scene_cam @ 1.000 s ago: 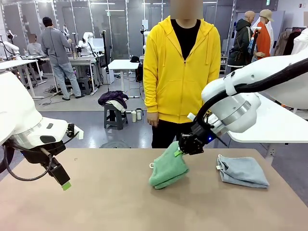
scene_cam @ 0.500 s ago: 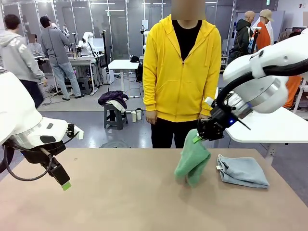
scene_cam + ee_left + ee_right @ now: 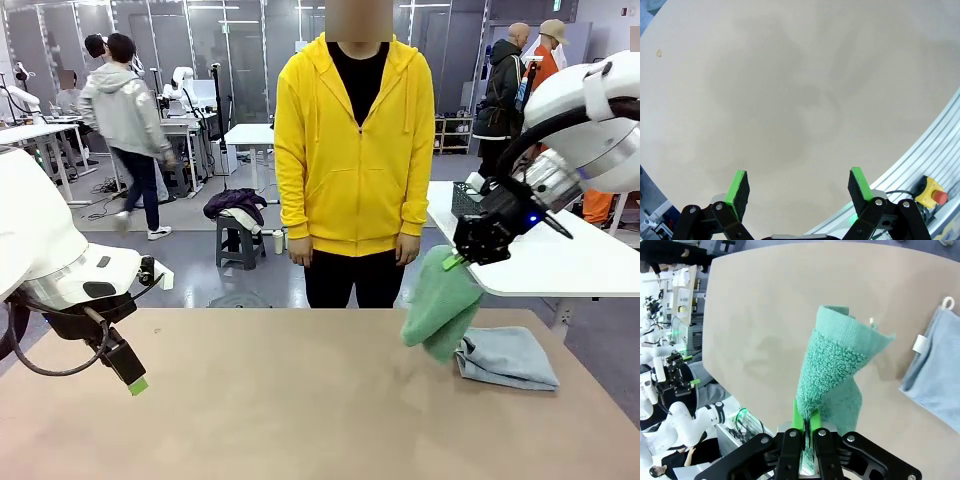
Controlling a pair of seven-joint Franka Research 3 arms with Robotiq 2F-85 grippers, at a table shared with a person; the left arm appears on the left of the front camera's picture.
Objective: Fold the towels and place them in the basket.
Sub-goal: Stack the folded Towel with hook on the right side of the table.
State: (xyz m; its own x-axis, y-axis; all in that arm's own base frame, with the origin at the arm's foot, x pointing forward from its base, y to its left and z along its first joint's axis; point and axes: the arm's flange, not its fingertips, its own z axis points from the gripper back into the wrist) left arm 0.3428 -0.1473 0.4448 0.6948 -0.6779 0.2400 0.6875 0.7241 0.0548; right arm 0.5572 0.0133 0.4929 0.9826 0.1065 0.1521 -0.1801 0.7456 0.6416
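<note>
Green terry towel (image 3: 441, 312) hangs bunched from right claw (image 3: 452, 262); grey-blue towel (image 3: 506, 357) folded flat; left claw (image 3: 798, 186) wide.

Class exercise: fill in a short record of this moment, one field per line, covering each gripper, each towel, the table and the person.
right gripper: jaws shut on the green towel, lifted over the table's right side
green towel: hangs bunched from the right gripper, off the table
left gripper: jaws open, holding nothing, above bare table at the left
grey-blue towel: folded, lying flat at the right
table: tan top
person: yellow hoodie, standing at the far side, arms down
</note>
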